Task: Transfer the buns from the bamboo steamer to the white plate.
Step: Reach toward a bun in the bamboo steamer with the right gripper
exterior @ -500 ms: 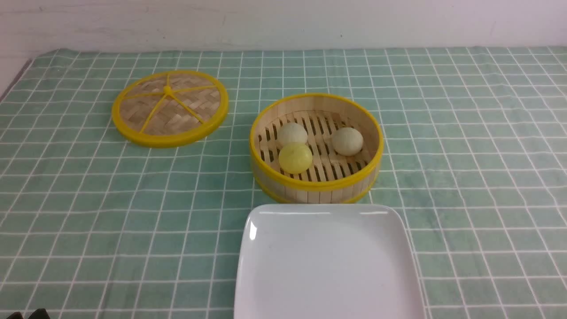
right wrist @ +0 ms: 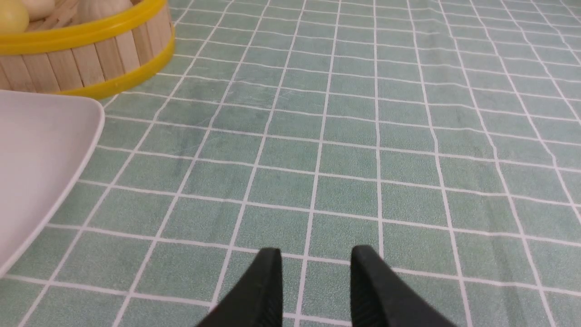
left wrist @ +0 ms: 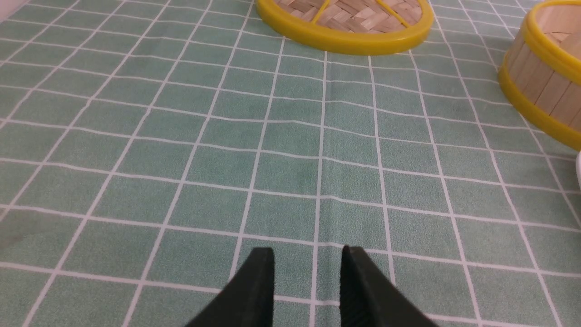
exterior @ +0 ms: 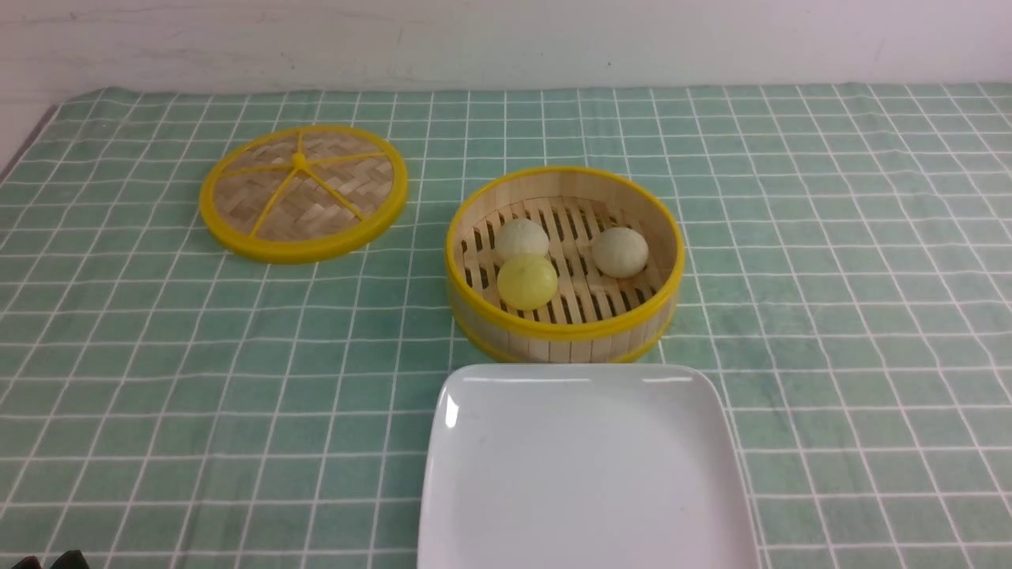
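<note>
The bamboo steamer stands mid-table with three buns on its slatted floor: two cream ones and a yellow one. Just in front of it lies the white plate, with nothing on it. My left gripper hovers low over the bare cloth, well to the left of the steamer, open and holding nothing. To the right of the plate and steamer, my right gripper is likewise open and holding nothing, also over cloth.
The steamer's woven, yellow-rimmed lid lies flat at the back left. A green checked cloth covers the table up to a white wall at the back. The table's left edge shows at the far left.
</note>
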